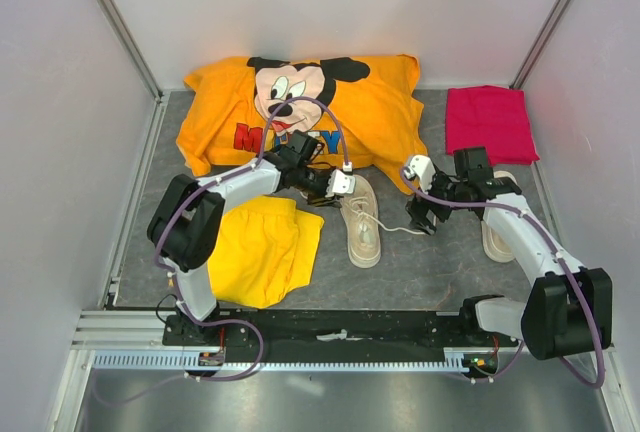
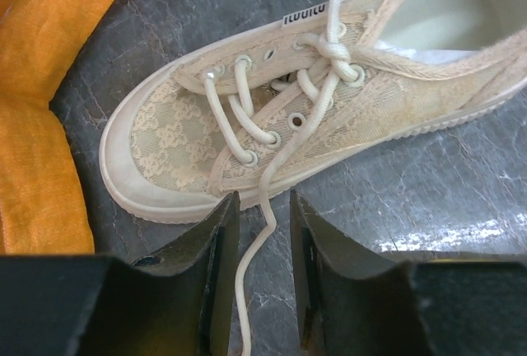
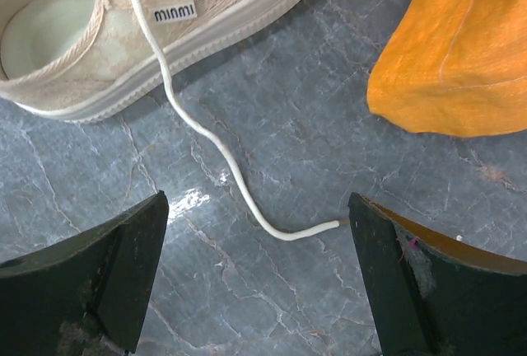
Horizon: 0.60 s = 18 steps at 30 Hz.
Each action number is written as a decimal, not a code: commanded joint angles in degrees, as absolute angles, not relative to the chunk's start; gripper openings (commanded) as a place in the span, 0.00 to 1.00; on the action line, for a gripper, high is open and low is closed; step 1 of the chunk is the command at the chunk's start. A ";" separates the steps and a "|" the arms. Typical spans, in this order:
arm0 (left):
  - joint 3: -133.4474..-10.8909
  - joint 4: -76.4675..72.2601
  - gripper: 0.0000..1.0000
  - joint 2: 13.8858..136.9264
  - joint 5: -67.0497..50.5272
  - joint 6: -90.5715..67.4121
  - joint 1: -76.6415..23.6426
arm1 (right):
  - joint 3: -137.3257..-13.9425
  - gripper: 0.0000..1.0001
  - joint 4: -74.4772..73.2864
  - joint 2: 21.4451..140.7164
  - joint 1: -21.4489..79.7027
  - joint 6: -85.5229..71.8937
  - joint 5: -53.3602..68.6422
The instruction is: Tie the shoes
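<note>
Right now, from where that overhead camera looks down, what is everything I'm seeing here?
shoes: two, cream with white laces; one mid-table, the other on the right, partly hidden
T-shirt: one, orange with a cartoon mouse, back centre
shorts: one pair, yellow, front left
folded cloth: one, pink-red, back right
table: one, grey marbled, under everything
arms: two, white and black, bolted at the near edge
left pincer: one, black, open around the middle shoe's lace
right pincer: one, black, wide open over a loose lace end
</note>
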<state>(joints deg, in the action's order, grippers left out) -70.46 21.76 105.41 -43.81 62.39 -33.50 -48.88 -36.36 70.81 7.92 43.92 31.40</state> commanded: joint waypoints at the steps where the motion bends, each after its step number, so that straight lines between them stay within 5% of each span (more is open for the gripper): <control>1: -68.82 16.18 0.38 105.65 -41.93 57.57 -33.75 | -47.99 0.98 -38.58 69.43 9.04 47.02 32.69; 18: -67.59 15.38 0.30 106.08 -40.96 54.93 -34.10 | -43.42 0.87 -27.69 76.11 24.51 43.24 29.71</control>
